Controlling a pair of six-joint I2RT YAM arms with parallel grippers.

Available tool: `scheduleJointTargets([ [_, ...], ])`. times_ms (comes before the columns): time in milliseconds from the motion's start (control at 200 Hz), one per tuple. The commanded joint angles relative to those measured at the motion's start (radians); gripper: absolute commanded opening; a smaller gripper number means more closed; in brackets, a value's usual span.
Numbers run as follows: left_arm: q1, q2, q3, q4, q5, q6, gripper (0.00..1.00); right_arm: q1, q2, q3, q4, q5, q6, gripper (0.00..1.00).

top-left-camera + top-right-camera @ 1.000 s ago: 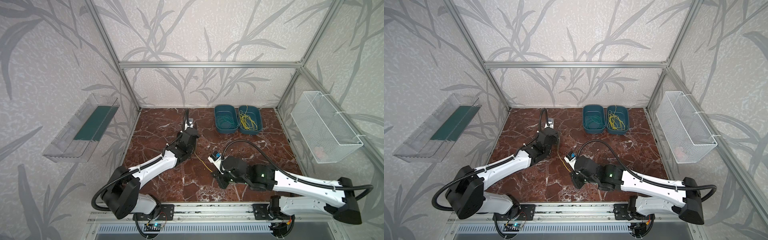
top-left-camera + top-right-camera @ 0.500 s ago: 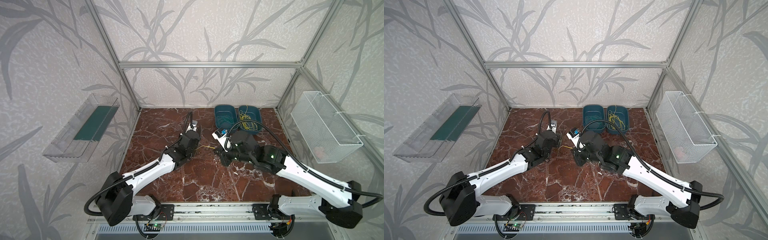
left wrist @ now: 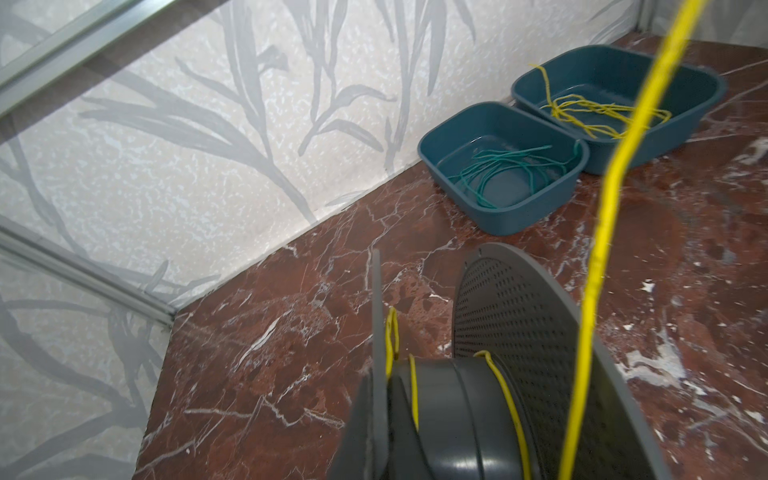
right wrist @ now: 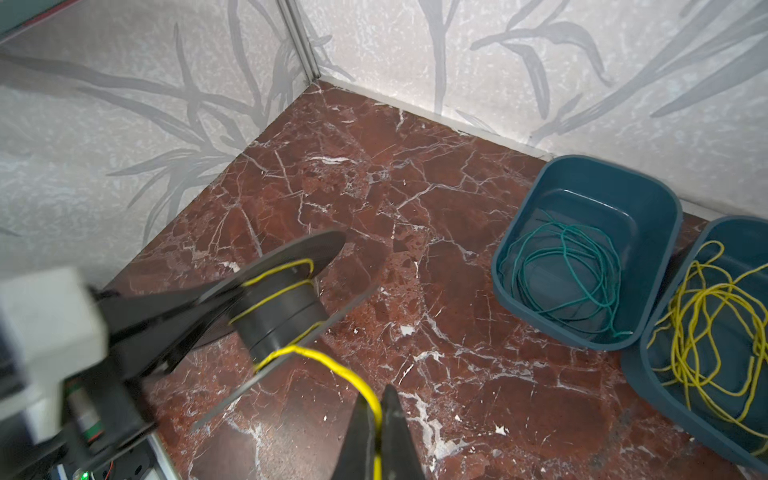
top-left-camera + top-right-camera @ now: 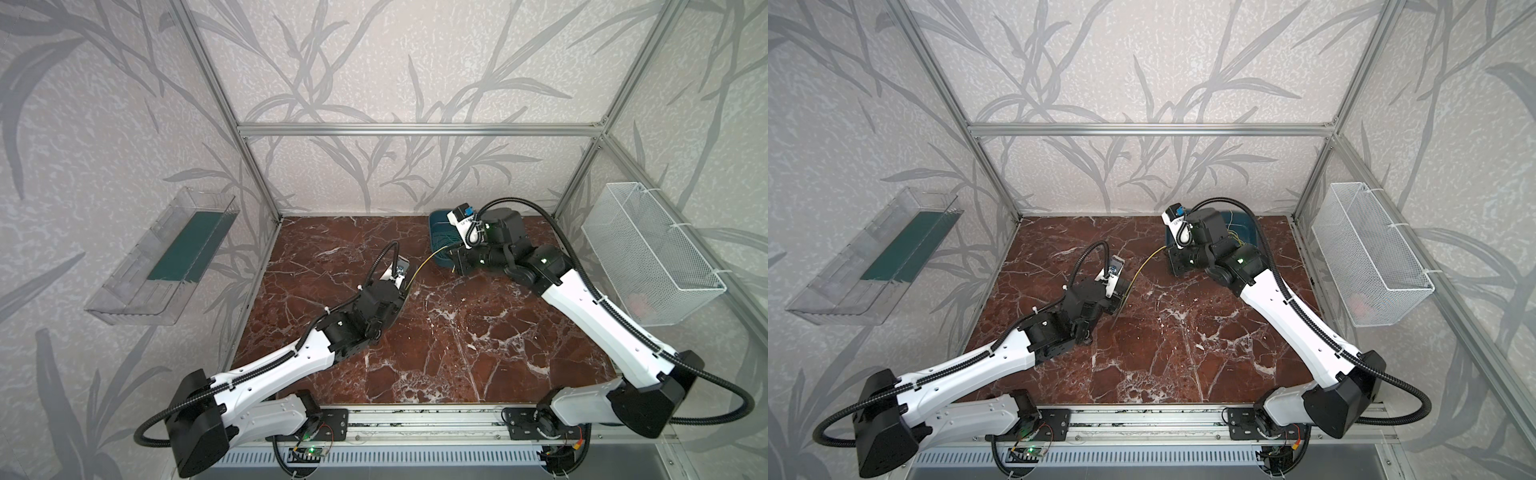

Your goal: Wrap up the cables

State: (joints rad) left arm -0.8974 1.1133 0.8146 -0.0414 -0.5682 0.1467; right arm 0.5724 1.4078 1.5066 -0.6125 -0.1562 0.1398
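A dark grey spool (image 3: 457, 407) carries a few turns of yellow cable. My left gripper (image 3: 380, 415) is shut on one flange of the spool, left of the table's middle (image 5: 399, 305) (image 5: 1121, 297). From the spool a yellow cable (image 5: 424, 262) (image 5: 1142, 266) (image 3: 611, 199) runs in a slack curve up to my right gripper (image 4: 376, 411), which is shut on it. That gripper (image 5: 451, 249) (image 5: 1169, 249) hovers at the back, by the bins. Loose yellow cables (image 4: 706, 332) (image 3: 590, 112) lie in a teal bin (image 4: 665, 395).
A second teal bin (image 4: 582, 187) (image 3: 457, 129) beside it holds a green cable (image 4: 573, 266). The right arm hides most of both bins in both top views. A white wire basket (image 5: 648, 257) hangs on the right wall. A clear tray (image 5: 166, 257) hangs on the left wall.
My right gripper swung from the table's front centre to the back by the bins, drawing the yellow cable out. The left gripper and spool shifted slightly right and forward.
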Motion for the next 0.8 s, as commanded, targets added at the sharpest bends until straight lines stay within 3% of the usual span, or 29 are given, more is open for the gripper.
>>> scheduleJointTargets([
  [0,-0.045,-0.044,0.003,-0.167,0.013,0.118,0.00,-0.111,0.017,0.063,0.119,0.002,0.016,0.00],
  [165,-0.107,-0.118,-0.001,-0.237,0.062,0.180,0.00,-0.253,0.084,0.077,0.165,-0.055,0.062,0.00],
  [365,-0.139,-0.214,-0.026,-0.254,0.148,0.182,0.00,-0.330,0.148,0.034,0.211,-0.078,0.091,0.00],
  [645,-0.141,-0.315,-0.002,-0.202,0.262,0.151,0.00,-0.335,0.213,-0.112,0.299,-0.139,0.119,0.00],
  [795,-0.139,-0.297,0.037,-0.116,0.275,0.099,0.00,-0.259,0.222,-0.220,0.349,-0.120,0.109,0.00],
])
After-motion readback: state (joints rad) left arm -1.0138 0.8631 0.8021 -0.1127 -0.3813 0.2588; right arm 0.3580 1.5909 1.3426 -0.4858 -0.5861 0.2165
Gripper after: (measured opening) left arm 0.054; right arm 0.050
